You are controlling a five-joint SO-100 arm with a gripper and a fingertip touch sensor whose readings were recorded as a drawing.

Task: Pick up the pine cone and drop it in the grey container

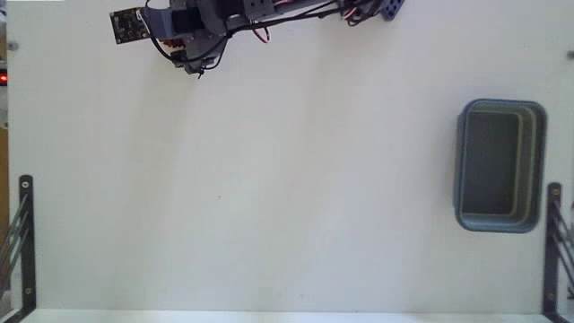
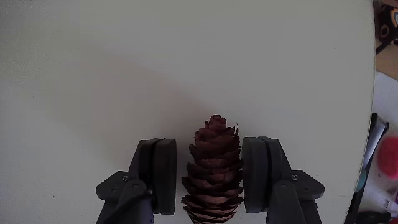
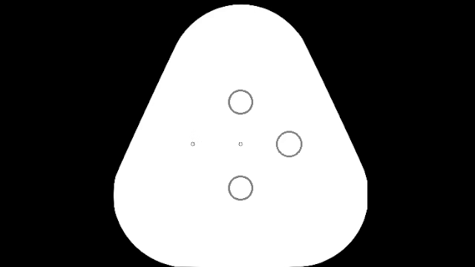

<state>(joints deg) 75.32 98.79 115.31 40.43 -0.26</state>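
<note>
1. Tabletop (image 1: 269, 197): smooth matte off-white surface, fills most of the fixed view; black metal brackets at its lower left and lower right edges.
2. Arm (image 1: 233, 18): dark blue-grey plastic links with red and black wires, cut off by the top edge of the fixed view; a small black circuit board sticks out at its left end.
3. Grey container (image 1: 499, 165): blue-grey rounded-rectangular plastic tub, thick rim, darker grey inside, near the right edge of the fixed view, well apart from the arm. Nothing visible inside it.
4. Gripper (image 2: 216, 163): two dark rounded plastic pads, one on each side of the cone, in the wrist view. Pads sit right against the cone's sides, or very nearly; firm grasp or not, cannot tell.
5. Pine cone (image 2: 213, 171): reddish-brown, oval, rough overlapping scales, tip pointing away from the camera, between the pads; its base is cut off by the bottom edge. Only partly visible in the fixed view.
</note>
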